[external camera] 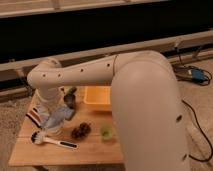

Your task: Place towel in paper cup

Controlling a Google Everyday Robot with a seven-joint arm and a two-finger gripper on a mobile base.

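Observation:
My gripper (50, 109) is at the end of the big white arm, over the left part of the wooden table (95, 152). A pale blue towel (61, 116) lies right under it. The towel drapes onto a white paper cup (53, 128) that stands on the table just below. The gripper is opening above the towel.
A white dish brush (50, 141) lies in front of the cup. A dark pine cone (80, 131) and a small green cup (106, 132) sit to its right. A yellow tray (97, 96) and a dark metal cup (70, 100) are behind. A striped object (34, 117) lies at the left edge.

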